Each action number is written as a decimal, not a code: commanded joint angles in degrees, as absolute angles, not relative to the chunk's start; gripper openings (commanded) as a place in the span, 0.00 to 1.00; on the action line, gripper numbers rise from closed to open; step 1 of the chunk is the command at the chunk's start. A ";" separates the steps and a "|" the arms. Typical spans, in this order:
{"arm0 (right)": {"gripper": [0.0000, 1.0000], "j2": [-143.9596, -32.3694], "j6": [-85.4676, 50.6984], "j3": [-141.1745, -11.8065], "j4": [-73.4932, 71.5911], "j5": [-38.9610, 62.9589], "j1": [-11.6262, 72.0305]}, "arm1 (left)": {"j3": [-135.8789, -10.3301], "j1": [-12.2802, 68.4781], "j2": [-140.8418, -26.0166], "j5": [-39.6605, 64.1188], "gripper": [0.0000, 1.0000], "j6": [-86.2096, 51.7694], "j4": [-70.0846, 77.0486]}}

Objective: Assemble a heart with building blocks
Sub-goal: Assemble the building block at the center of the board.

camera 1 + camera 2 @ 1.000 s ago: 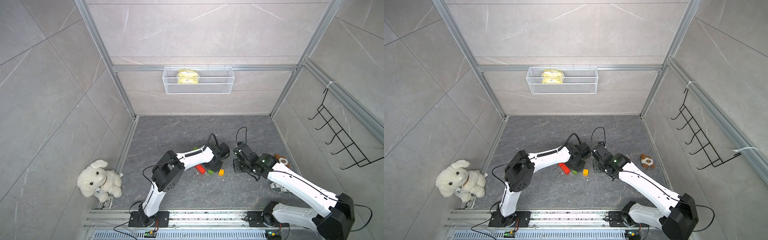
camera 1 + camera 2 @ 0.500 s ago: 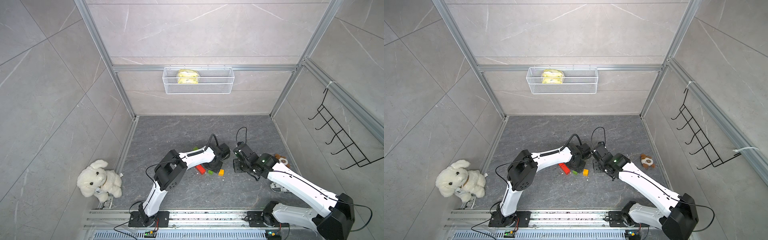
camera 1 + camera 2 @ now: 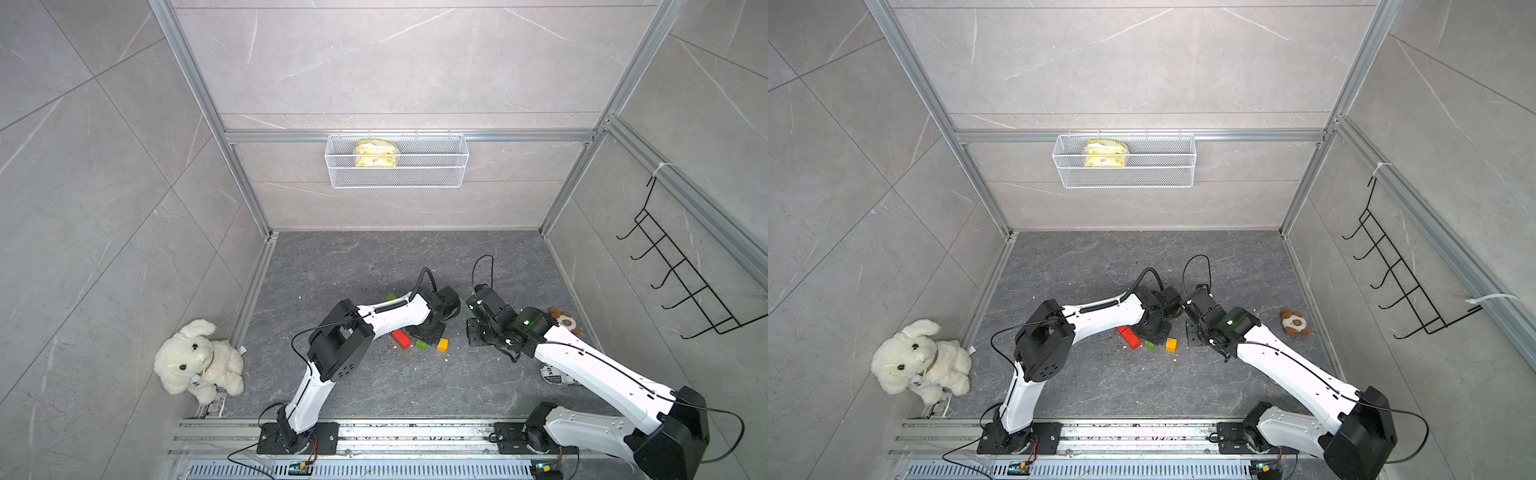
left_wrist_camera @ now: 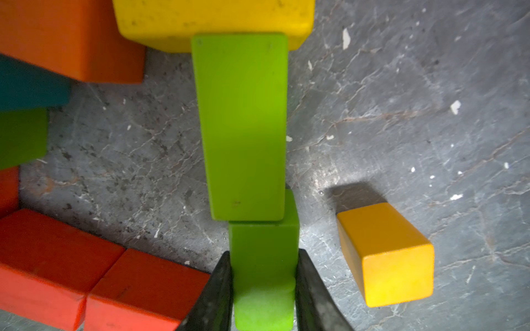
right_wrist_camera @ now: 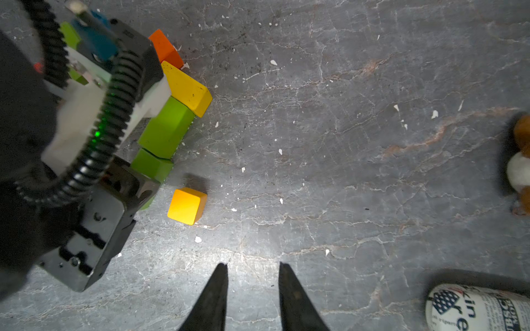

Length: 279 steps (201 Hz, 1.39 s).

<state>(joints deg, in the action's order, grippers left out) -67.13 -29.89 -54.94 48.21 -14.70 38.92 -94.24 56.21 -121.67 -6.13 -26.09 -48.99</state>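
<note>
In the left wrist view my left gripper [image 4: 262, 253] is shut on a small green block [image 4: 263, 249] resting on the floor. That block butts end to end against a long green bar [image 4: 243, 123], which runs up to a yellow block [image 4: 212, 20]. Orange [image 4: 66, 37], teal [image 4: 28, 86], dark green [image 4: 20, 137] and red blocks [image 4: 48, 258] curve round one side as a partial outline. An orange-yellow cube [image 4: 390, 258] lies apart, beside the gripped block. My right gripper [image 5: 253, 265] is nearly shut and empty over bare floor, a short way from the cube [image 5: 187, 205].
A white plush dog [image 3: 195, 361] sits at the left wall. A small brown plush [image 3: 563, 322] and a printed can [image 5: 476, 309] lie near the right arm. On the back wall hangs a wire basket [image 3: 397, 166], and a black hook rack [image 3: 681, 282] is on the right wall.
The left arm's elbow has shifted slightly. The blocks in view and the right arm have stayed where they were.
</note>
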 commanded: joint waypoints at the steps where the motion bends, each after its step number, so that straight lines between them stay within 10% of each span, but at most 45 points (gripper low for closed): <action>1: 0.33 -67.54 -30.63 -54.49 48.60 -14.33 38.68 | -93.69 55.46 -120.64 -7.12 0.30 -24.73 -49.48; 96: 0.34 -67.72 -30.94 -53.98 48.10 -13.89 38.65 | -92.99 55.13 -119.61 -7.64 0.29 -24.22 -49.57; 122: 0.34 -67.76 -31.03 -54.10 47.92 -13.75 38.62 | -92.64 55.10 -119.25 -8.17 0.45 -24.55 -49.66; 211: 0.37 -68.03 -30.77 -53.88 48.59 -13.29 38.67 | -92.85 55.19 -118.25 -6.74 0.53 -24.52 -48.34; 279: 0.37 -67.50 -30.68 -53.97 49.39 -13.36 38.67 | -93.86 55.19 -119.52 -6.33 0.46 -24.13 -48.32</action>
